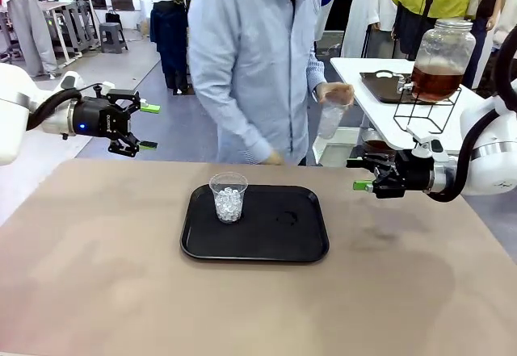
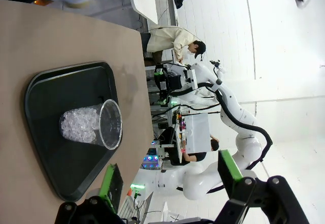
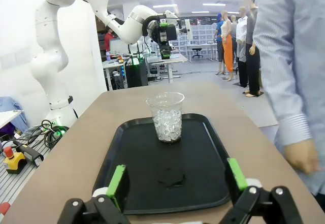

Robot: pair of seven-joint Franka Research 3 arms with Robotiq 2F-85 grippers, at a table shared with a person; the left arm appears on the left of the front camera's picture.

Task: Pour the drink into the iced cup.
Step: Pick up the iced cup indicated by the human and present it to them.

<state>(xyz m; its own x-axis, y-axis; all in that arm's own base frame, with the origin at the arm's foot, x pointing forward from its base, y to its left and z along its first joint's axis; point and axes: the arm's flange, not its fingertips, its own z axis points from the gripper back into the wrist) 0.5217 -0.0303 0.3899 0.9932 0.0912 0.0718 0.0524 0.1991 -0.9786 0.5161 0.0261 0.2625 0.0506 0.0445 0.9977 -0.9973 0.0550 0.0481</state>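
One clear cup point(image 1: 229, 186), half full of ice point(image 1: 229, 206), on black tray point(image 1: 279, 235)

The tan table point(image 1: 97, 283) carries 1 black tray point(image 1: 271, 239), lying flat near its middle.

Front camera looks across the bench point(image 1: 97, 275) at the person point(image 1: 250, 65), mid-range. Left wrist view, rolled sideways, and right wrist view look in from opposite ends; all three share the black tray point(image 1: 275, 227) and iced cup point(image 1: 229, 198).
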